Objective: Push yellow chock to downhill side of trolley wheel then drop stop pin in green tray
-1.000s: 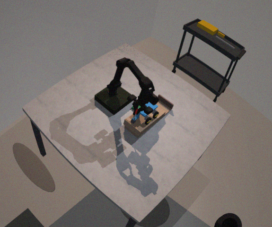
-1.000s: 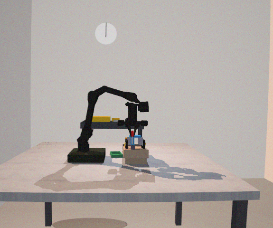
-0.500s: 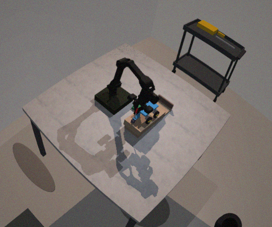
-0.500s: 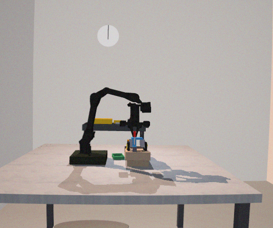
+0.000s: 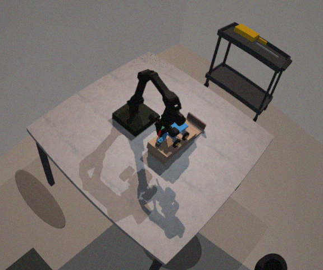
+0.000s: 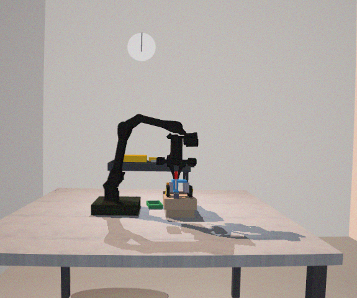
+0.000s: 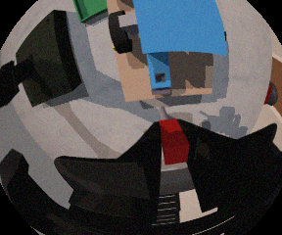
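My gripper (image 5: 159,135) (image 6: 176,178) (image 7: 167,125) is shut on the stop pin's red head (image 5: 159,132) (image 6: 176,175) (image 7: 175,147). The grey shank points down, clear of the square hole in the blue bracket (image 7: 153,64) at the trolley's uphill end. The blue-topped trolley (image 5: 180,127) (image 6: 182,180) (image 7: 180,24) stands on the wooden ramp (image 5: 163,159) (image 6: 180,203) (image 7: 132,90). An orange bit (image 6: 167,184) above its left wheel in the exterior view may be the chock's handle; the rest of the chock is hidden. The green tray (image 6: 155,207) (image 7: 93,16) shows no pin.
The dark arm base (image 5: 135,127) (image 6: 115,210) (image 7: 50,59) stands left of the ramp, with the tray between them. A raised end board (image 5: 196,122) closes the ramp's far end. A dark cart (image 5: 242,46) with yellow items stands behind the table.
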Robot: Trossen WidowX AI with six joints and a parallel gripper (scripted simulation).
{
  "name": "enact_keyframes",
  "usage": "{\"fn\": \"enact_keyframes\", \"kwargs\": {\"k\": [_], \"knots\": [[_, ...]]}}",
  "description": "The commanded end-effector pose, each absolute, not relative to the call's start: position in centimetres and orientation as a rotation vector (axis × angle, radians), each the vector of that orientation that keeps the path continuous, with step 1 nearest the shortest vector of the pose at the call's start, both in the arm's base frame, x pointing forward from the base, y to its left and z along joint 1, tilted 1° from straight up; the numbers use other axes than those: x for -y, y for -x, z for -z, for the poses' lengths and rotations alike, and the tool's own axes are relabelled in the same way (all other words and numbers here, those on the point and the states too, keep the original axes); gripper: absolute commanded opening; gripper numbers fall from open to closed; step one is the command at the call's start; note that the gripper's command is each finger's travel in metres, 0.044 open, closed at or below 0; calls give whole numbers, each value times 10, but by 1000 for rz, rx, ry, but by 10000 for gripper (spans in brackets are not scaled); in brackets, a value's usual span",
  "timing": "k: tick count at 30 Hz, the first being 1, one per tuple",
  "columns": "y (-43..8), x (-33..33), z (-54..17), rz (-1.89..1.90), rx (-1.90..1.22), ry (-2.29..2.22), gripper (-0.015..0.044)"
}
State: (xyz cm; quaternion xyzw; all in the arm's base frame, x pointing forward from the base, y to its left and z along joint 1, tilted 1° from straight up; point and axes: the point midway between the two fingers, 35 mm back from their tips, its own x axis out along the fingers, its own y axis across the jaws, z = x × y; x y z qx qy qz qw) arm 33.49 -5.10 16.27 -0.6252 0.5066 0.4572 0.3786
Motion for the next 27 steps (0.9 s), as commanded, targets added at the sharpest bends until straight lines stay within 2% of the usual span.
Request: {"fn": "enact_keyframes", "kwargs": {"k": [1, 27], "knots": [[-338, 57, -166, -1161, -1289, 1605, 0], [-260, 77, -163, -1166, -1294, 1604, 0]]}}
